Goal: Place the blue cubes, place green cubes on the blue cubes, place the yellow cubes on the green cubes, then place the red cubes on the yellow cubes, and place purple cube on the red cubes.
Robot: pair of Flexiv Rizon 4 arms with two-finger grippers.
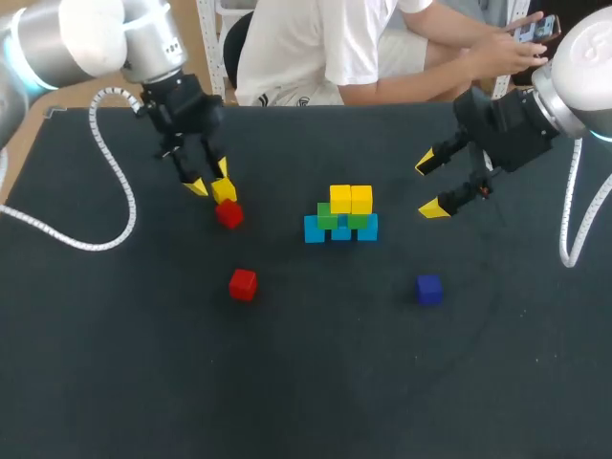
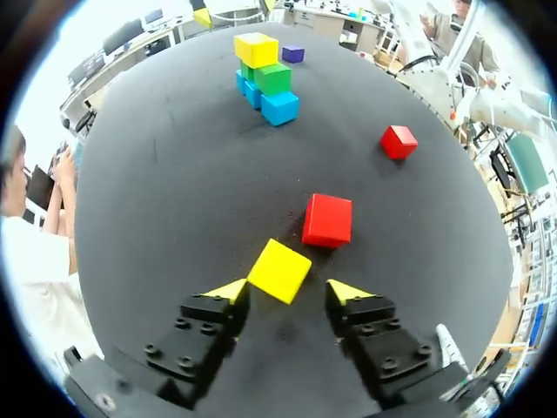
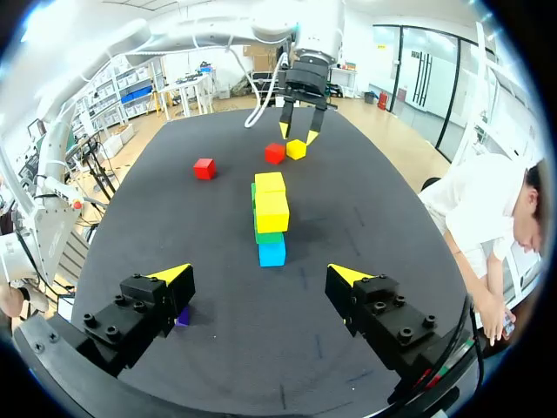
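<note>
Left gripper (image 2: 287, 292) nearest, fingers spread, pinching nothing. Between its yellow tips, turned corner-on: loose yellow cube (image 2: 278, 270), flat on table (image 2: 174, 218); contact with either tip impossible to tell. Just ahead of that cube, close beside it: near red cube (image 2: 328, 220). Farther ahead and off to the same side, well apart: far red cube (image 2: 399, 141). Far ahead of the fingers: stack (image 2: 265, 78), and beyond it, purple cube (image 2: 293, 54).

Right gripper (image 3: 259, 277) likewise spread, holding nothing, above the table with the stack straight ahead, in line with the gap between its fingers. Purple cube down beside one of its fingers, partly hidden by it.

Counted:
- Three blue cubes (image 1: 315, 229) in a bottom row.
- Two green cubes (image 1: 328, 217) resting on them.
- Two yellow cubes (image 1: 351, 199) on the green, plus the loose one, so three yellow.
- Two red, both on the table.
- One purple, on the table.
</note>
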